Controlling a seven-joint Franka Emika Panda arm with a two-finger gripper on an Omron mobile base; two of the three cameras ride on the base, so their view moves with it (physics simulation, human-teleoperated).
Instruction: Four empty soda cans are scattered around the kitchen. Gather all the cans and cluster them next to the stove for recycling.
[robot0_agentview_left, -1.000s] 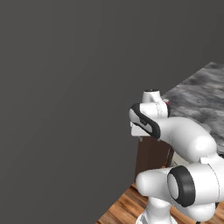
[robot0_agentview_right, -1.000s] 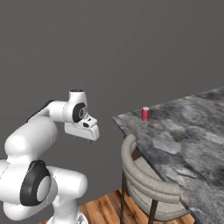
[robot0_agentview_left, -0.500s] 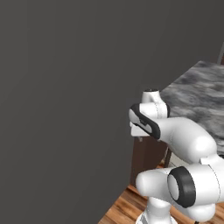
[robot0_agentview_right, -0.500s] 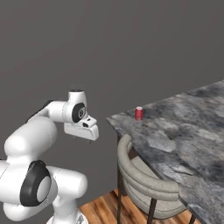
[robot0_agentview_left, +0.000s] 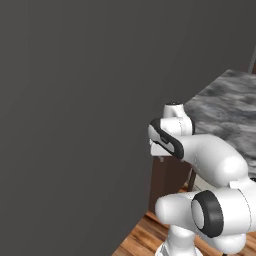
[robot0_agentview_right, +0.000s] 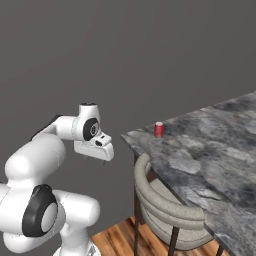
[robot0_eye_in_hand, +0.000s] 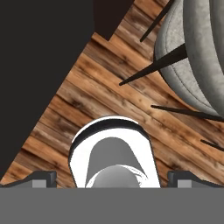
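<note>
One red soda can (robot0_agentview_right: 159, 129) stands upright near the corner of the grey marbled desk (robot0_agentview_right: 210, 155), just above a grey padded chair (robot0_agentview_right: 165, 210), while the tool (robot0_agentview_right: 95, 150), spread wide and holding nothing, hangs well apart from it over the wooden floor (robot0_eye_in_hand: 109, 100) beside the dark wall (robot0_agentview_left: 75, 110).
</note>
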